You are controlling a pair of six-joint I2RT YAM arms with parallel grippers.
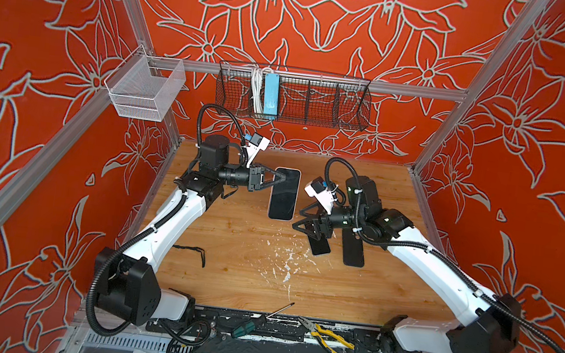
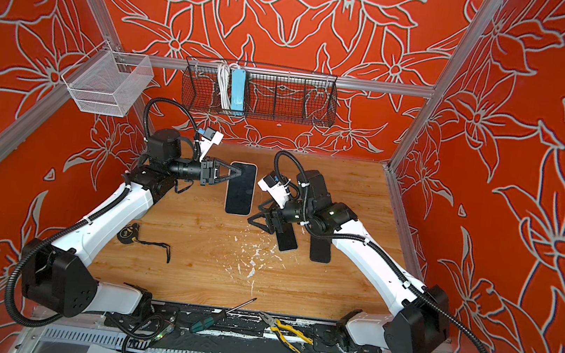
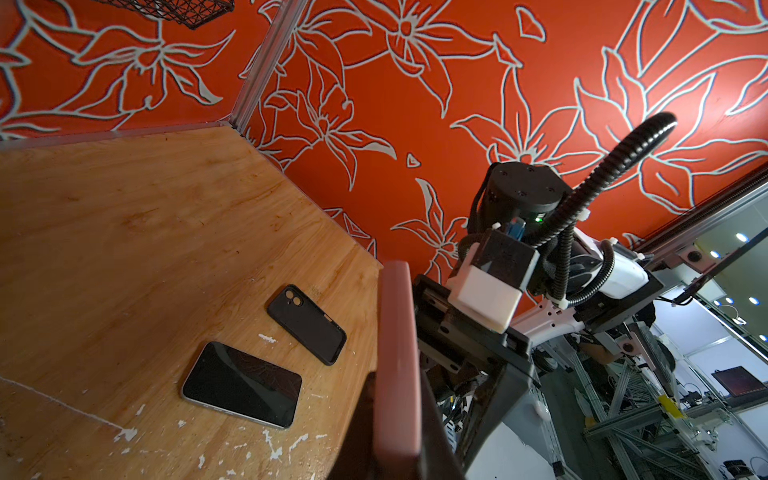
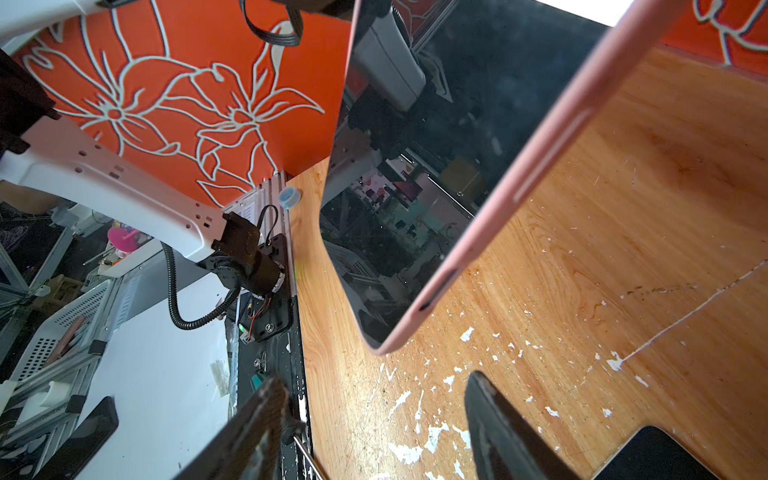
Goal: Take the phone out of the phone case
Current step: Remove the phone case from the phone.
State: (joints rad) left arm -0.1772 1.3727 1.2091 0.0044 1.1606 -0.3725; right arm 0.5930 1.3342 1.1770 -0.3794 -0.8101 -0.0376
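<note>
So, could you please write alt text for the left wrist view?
The left gripper clamps a pink-cased phone, seen edge-on. Beyond it, a bare phone and a black case lie apart on the wooden table.

We see the phone (image 1: 284, 194) sitting fully inside the pink case (image 4: 532, 174). Its screen is dark and glossy and faces up; in the right wrist view it mirrors the room. The pink case is thin and shows in both top views as a pale line around the screen. On its long side we see a raised button and one small slot. The phone is held above the table (image 1: 228, 251), toward the back middle, its length pointing to the back wall. The left gripper (image 1: 281, 176) pinches one long edge near the far end.
</note>
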